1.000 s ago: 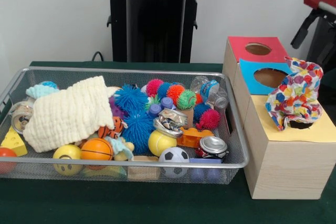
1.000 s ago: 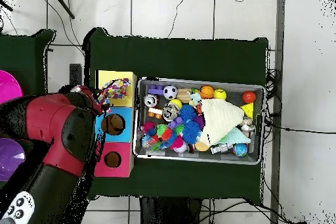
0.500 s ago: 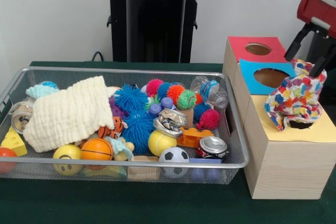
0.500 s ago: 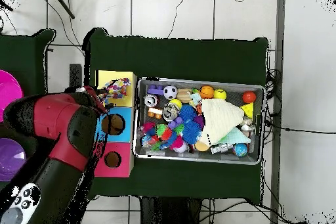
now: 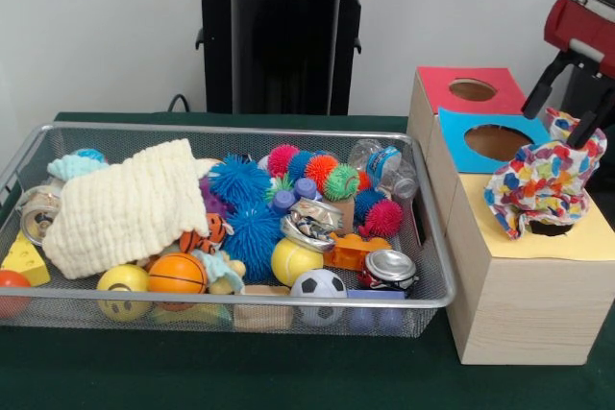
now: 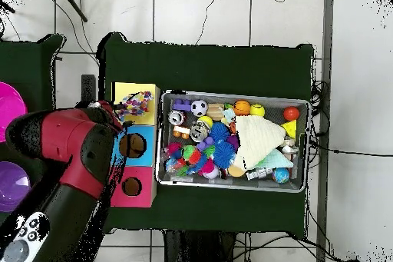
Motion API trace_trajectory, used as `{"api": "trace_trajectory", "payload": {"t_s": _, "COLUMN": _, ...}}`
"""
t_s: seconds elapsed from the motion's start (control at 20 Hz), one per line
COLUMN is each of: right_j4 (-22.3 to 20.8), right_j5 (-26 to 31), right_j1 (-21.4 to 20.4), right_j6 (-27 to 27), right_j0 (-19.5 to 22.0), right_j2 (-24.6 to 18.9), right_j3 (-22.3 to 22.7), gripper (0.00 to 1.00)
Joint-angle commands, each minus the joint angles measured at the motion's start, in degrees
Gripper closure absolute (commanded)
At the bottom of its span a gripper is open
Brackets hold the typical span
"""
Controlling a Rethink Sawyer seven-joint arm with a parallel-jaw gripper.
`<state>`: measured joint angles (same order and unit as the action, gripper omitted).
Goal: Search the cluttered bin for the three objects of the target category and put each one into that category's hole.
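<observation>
Lowered slightly, the hand stands open just above the patterned cloth on the yellow hole's edge.

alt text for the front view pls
A red and black robot gripper hovers with open jaws over a multicoloured patterned cloth bunched on the yellow-topped section of a wooden box. Beside it, a wire mesh bin holds balls, spiky toys, cans and a cream cloth.

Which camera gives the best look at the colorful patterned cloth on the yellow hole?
The front view: the patterned cloth shows whole, bunched over the yellow hole. The overhead view shows only a small speckled patch beside the arm.
</observation>
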<state>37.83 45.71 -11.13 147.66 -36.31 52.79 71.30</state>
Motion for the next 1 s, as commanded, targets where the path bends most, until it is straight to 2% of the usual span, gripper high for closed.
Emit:
{"api": "trace_trajectory", "payload": {"t_s": 0.05, "right_j4": 2.5, "right_j5": -2.9, "right_j1": 2.1, "right_j6": 17.8, "right_j0": 1.4, "right_j2": -5.5, "right_j3": -0.2, "gripper": 0.0}}
{"api": "trace_trajectory", "payload": {"t_s": 0.4, "right_j4": 3.0, "right_j5": -3.0, "right_j1": 2.3, "right_j6": 17.4, "right_j0": 1.4, "right_j2": -5.4, "right_j3": -0.4, "gripper": 0.0}}
{"api": "trace_trajectory", "payload": {"t_s": 1.0, "right_j4": 4.1, "right_j5": -7.3, "right_j1": 2.8, "right_j6": 16.1, "right_j0": 2.5, "right_j2": -6.4, "right_j3": -1.7, "gripper": 0.0}}
